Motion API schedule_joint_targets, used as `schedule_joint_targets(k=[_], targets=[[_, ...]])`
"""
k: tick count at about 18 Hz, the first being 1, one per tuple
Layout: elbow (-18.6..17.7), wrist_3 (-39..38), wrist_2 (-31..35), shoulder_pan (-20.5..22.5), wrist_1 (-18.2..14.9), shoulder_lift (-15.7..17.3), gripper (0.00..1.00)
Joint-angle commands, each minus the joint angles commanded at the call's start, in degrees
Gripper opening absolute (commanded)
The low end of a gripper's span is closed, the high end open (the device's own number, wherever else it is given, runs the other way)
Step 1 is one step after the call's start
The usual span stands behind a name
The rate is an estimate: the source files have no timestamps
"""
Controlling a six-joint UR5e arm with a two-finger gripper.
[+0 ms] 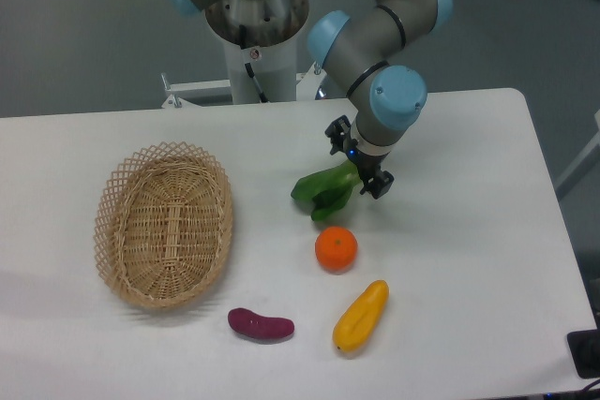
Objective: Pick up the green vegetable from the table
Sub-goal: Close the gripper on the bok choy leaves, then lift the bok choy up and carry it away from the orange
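Observation:
The green vegetable (322, 193) shows dark green leaves, with its right end between my gripper's fingers. It seems to lie tilted on the white table (469, 231), its leafy end pointing down left. My gripper (359, 175) is open at the vegetable's right end, near the middle of the table, just above the orange (336, 249). The stem end is hidden by the fingers.
A woven wicker basket (164, 224) lies at the left. A yellow elongated vegetable (360, 316) and a purple eggplant-like piece (261, 324) lie near the front edge. The arm's base column (255, 44) stands behind the table.

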Motion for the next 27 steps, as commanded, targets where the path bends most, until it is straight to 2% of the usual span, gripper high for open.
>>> schedule_joint_targets(k=[2,4,7,12,14,17,18,23,24,27], targets=[[-1.9,0.0,0.1,0.0,3.5,-0.3,1.00],[-2.6,-0.1,0.1,0.0,4.6,-0.4,0.97],[-2.7,-0.1,0.1,0.1,4.7,-0.5,0.77],[-2.2,-0.3,0.3,0.2,4.2,-0.2,0.32],[-1.4,-1.3,0.2,0.2,4.1,-0.1,0.24],[0.9,-3.2,0.2,0.3,3.1,-0.1,0.24],[2.0,-3.3,0.2,0.4,1.8,-0.1,0.24],[10.8,-3.3,0.3,0.9,-9.5,0.1,0.24],[12.6,-3.3,0.3,1.2,-10.9,0.1,0.24],[17.3,-3.3,0.2,1.9,-11.5,-0.4,0.24]])
